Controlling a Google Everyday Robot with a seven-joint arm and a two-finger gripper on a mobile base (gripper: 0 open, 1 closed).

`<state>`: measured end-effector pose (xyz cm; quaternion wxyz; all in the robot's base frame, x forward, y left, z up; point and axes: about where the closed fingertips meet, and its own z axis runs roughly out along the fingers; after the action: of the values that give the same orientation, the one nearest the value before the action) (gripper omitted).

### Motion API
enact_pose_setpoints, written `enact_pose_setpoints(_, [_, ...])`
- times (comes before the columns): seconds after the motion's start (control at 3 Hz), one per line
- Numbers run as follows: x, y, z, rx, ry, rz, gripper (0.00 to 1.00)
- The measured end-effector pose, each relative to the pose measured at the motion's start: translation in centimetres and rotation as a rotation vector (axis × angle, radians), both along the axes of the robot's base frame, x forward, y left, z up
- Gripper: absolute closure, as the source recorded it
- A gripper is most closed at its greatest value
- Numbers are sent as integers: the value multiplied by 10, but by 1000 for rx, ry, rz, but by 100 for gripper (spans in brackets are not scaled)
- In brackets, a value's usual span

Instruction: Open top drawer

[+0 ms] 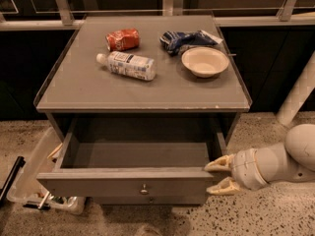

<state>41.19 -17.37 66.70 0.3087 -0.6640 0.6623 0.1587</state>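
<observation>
One wide grey top drawer (113,185) with one round metal knob (143,189) stands pulled out. One white gripper (215,176) is at its right end, two fingers spread apart.

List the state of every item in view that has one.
top drawer, pulled open
water bottle, lying on its side, capped
red can, on its side
bowl, upright, empty
blue bag, crumpled
end effector, at the drawer front's right end
</observation>
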Motion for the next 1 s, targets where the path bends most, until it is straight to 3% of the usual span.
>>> enact_pose_setpoints(0.33, [0, 0, 0, 0, 0, 0, 0])
enact_pose_setpoints(1.0, [-5, 20, -38, 35, 85, 18, 0])
